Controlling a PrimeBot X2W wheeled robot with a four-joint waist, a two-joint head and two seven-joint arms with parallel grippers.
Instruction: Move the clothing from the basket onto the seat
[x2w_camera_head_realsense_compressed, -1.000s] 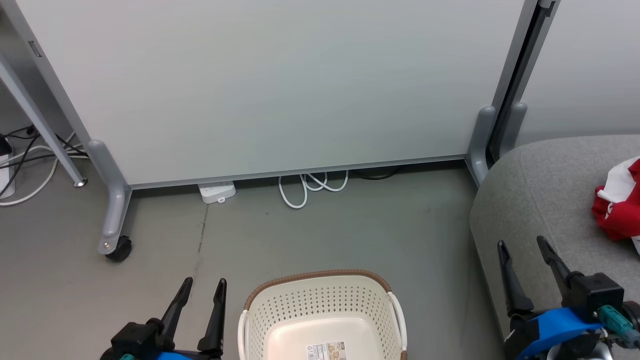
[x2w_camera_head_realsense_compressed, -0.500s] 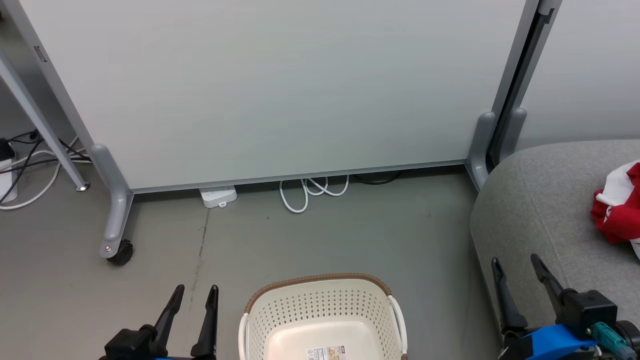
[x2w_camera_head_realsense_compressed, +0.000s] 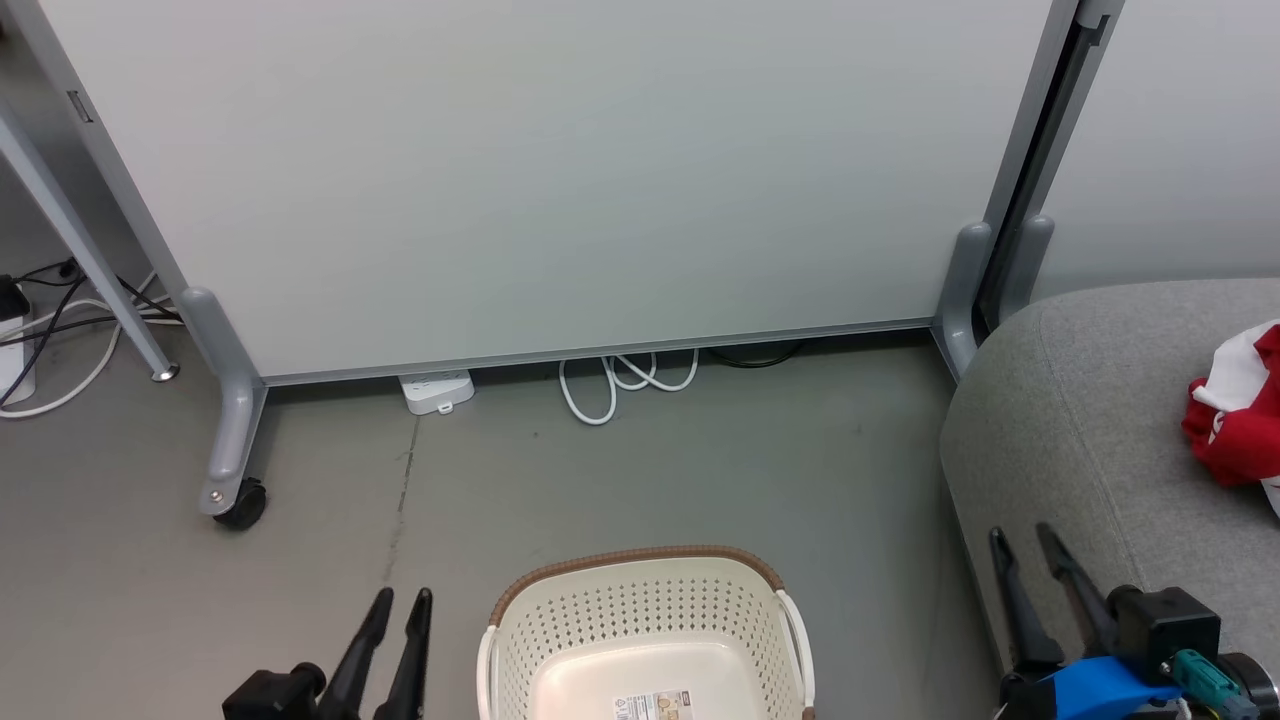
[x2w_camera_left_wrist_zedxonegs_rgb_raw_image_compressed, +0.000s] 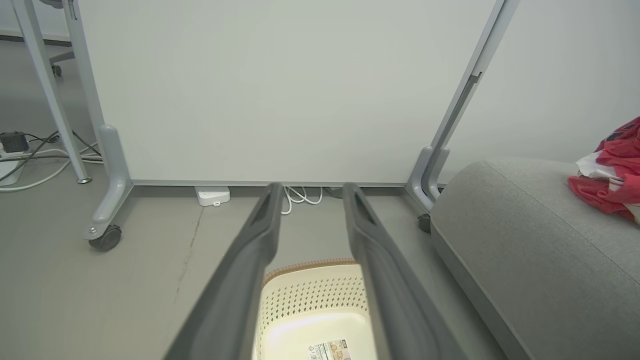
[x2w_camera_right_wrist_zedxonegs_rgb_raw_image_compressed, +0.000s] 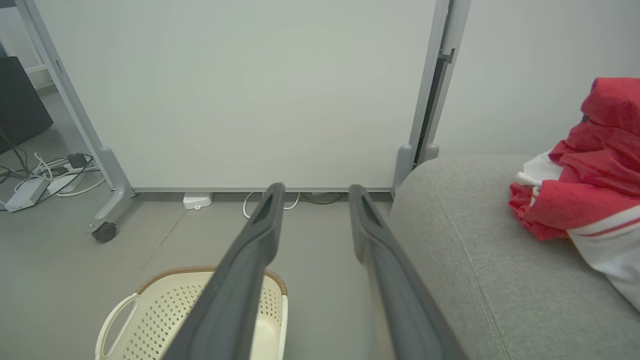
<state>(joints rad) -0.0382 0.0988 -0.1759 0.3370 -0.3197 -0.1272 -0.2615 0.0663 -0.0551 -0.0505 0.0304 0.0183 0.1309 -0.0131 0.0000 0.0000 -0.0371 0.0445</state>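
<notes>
The cream basket (x2w_camera_head_realsense_compressed: 640, 553) stands on the floor at the bottom centre, nothing in it but a label on its bottom. Red and white clothing (x2w_camera_head_realsense_compressed: 1240, 420) lies bunched on the grey seat (x2w_camera_head_realsense_compressed: 1090, 400) at the right edge. My left gripper (x2w_camera_head_realsense_compressed: 405, 597) hangs open over the floor just left of the basket. Its fingers frame the basket (x2w_camera_left_wrist_zedxonegs_rgb_raw_image_compressed: 310, 295) in the left wrist view, with nothing between them. My right gripper (x2w_camera_head_realsense_compressed: 1020, 533) is open and bare by the seat's front corner. The right wrist view has the clothing (x2w_camera_right_wrist_zedxonegs_rgb_raw_image_compressed: 590, 175) lying on the seat (x2w_camera_right_wrist_zedxonegs_rgb_raw_image_compressed: 465, 225), well right of the fingers.
A pale partition panel (x2w_camera_head_realsense_compressed: 560, 170) on castor feet (x2w_camera_head_realsense_compressed: 235, 500) closes off the back. A white power strip (x2w_camera_head_realsense_compressed: 435, 388) and a looped white cable (x2w_camera_head_realsense_compressed: 620, 385) lie at its base. More cables (x2w_camera_head_realsense_compressed: 50, 320) trail at the far left. Grey floor (x2w_camera_head_realsense_compressed: 700, 470) lies between partition and basket.
Both grippers have sunk lower in the head view and their fingers have drawn somewhat closer together. The camera tilted slightly at first. The basket and the clothing stay put.
</notes>
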